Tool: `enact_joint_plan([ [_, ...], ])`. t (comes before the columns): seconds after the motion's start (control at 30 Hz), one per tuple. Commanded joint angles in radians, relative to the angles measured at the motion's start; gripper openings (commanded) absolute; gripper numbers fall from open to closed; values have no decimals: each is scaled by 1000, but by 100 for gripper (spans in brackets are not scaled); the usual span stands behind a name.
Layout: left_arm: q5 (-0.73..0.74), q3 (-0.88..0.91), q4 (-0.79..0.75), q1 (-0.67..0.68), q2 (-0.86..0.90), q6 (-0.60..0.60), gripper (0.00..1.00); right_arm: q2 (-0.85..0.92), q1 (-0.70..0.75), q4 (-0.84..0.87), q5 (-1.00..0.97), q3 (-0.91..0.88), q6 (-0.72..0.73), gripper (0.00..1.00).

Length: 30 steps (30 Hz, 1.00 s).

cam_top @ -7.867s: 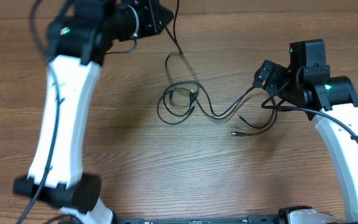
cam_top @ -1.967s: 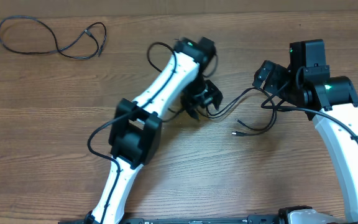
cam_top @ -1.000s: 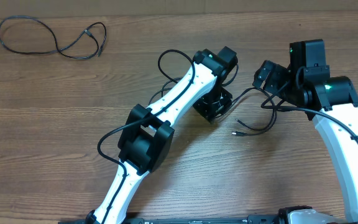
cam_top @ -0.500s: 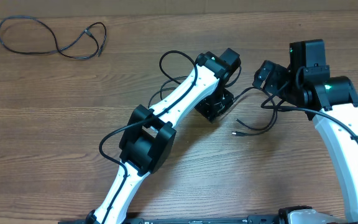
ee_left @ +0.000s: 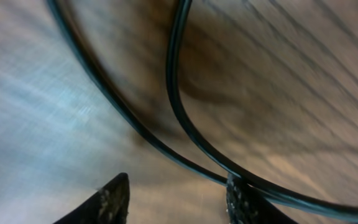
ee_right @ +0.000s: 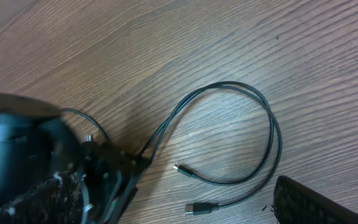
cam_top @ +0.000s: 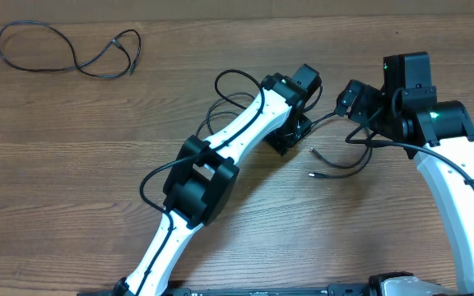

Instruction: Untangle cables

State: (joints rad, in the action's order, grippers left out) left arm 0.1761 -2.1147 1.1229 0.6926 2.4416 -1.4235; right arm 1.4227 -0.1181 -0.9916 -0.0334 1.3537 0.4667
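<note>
**Overhead and wrist views.** One thin black flexible cord (cam_top: 76, 62) lay as a loose curl near the far left corner of the brown wood-grain table (cam_top: 64, 181), well apart from the rest. The other thin black cords (ee_right: 271, 118) lay near the table's middle, partly hidden beneath the white left arm (cam_top: 237, 144). One open loop ended in small plug ends (ee_right: 201, 208). The left gripper (ee_left: 178, 202) sat low over these cords, its dark fingertips (ee_left: 114, 199) spread with bare wood between them. Two strands crossed just beyond the tips, one touching a tip. The right gripper (cam_top: 354, 100) hovered near the loop, spread wide and pinching nothing
</note>
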Motion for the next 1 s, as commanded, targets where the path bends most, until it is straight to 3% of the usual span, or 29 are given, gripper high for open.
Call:
enact_joint_plan([
  [0.0, -31, 7, -31, -3, 48, -21, 54, -2, 2, 2, -10, 1, -3, 100],
  [0.13, -60, 6, -79, -14, 50, -20, 55, -2, 2, 2, -10, 1, -3, 100],
  [0.37, -58, 7, -80, -41, 50, 39, 47, -2, 2, 2, -10, 1, -3, 100],
  [0.5, -140, 6, -24, -43, 50, 87, 47, -2, 2, 2, -10, 1, -3, 100],
  [0.6, -203, 7, 20, -39, 52, 131, 42, -2, 2, 2, -10, 1, -3, 100],
  [0.7, -233, 7, 42, -35, 57, 184, 55, -2, 2, 2, -10, 1, -3, 100],
  [0.77, -239, 9, 44, -34, 57, 214, 55, -2, 2, 2, -10, 1, -3, 100],
  [0.9, -239, 10, 44, -32, 57, 243, 48, -2, 2, 2, -10, 1, -3, 100],
  [0.97, -235, 11, 49, -31, 57, 243, 38, -2, 2, 2, -10, 1, -3, 100],
])
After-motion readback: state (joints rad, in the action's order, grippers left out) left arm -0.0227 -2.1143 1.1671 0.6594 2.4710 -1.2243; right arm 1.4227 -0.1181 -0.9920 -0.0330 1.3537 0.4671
